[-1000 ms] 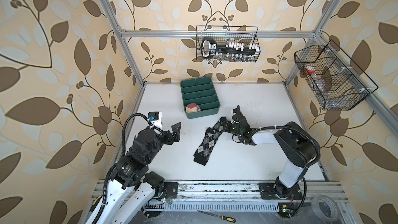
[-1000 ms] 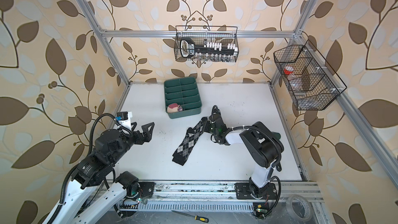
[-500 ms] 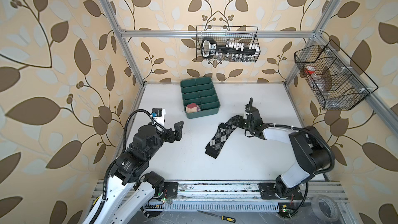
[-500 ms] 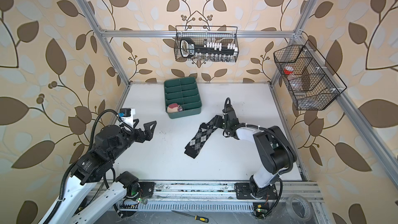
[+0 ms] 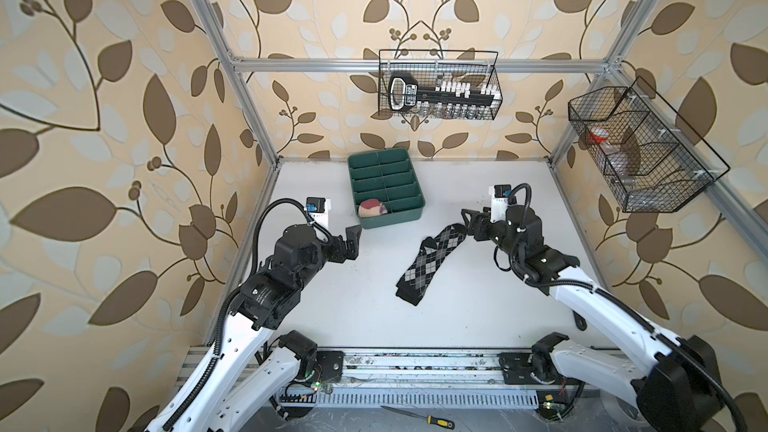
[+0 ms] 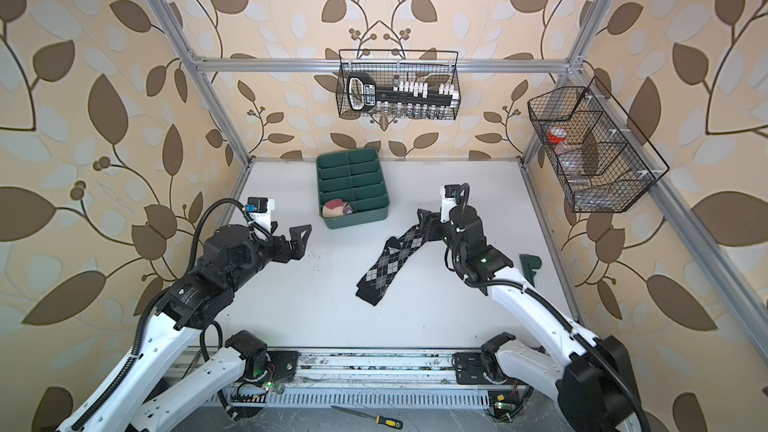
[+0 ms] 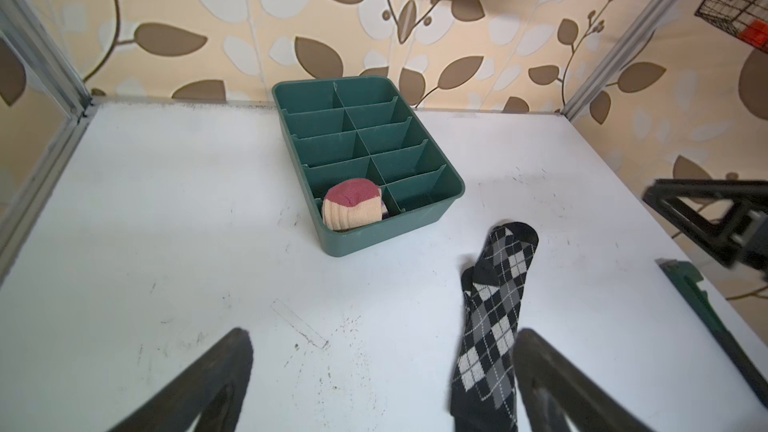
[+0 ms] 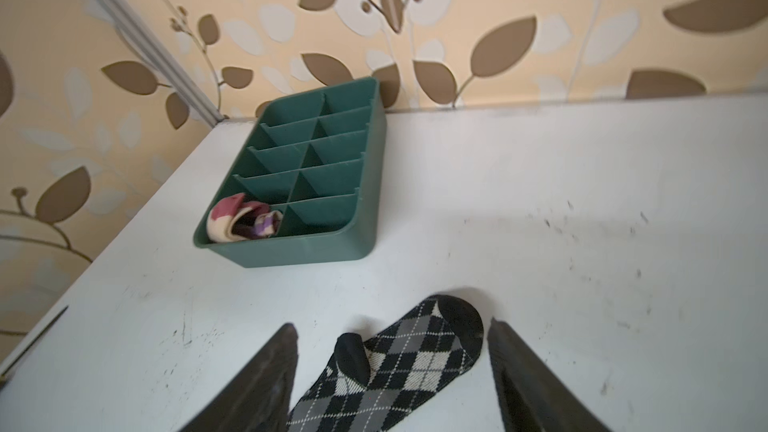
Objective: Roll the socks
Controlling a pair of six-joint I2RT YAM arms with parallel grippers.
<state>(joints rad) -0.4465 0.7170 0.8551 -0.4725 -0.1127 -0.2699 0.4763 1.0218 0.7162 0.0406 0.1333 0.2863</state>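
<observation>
Since a second ago the argyle sock (image 5: 428, 263) has slid to the right across the table (image 5: 353, 309). The right gripper (image 5: 468, 222), shut at the sock's far end back then, now has its fingers apart. In the right wrist view they straddle the toe without pinching it. That reads as a release after a drag: the sock was probably pulled straight and into reach of both arms before any rolling starts. The left gripper (image 5: 353, 239) has barely shifted. It hovers at the left, just beside the near left corner of the green tray (image 5: 395, 220), fingers spread wide and holding nothing — parked clear, it seems, so the drag had room.

Of the 2 socks, 1 looks finished. The beige sock (image 5: 372, 208) sits bundled in the tray's near left compartment, maroon end uppermost, with a purple stripe showing inside the fold.

The argyle sock is not rolled. It lies flat on the table right of the middle, running diagonally from its black toe at the far right end to its black cuff at the near left end. Black, grey and white diamonds cover its length, and the black heel bulges from its left edge. The fabric looks thin and limp — likely easy to roll, but apt to slip on the smooth table.
</observation>
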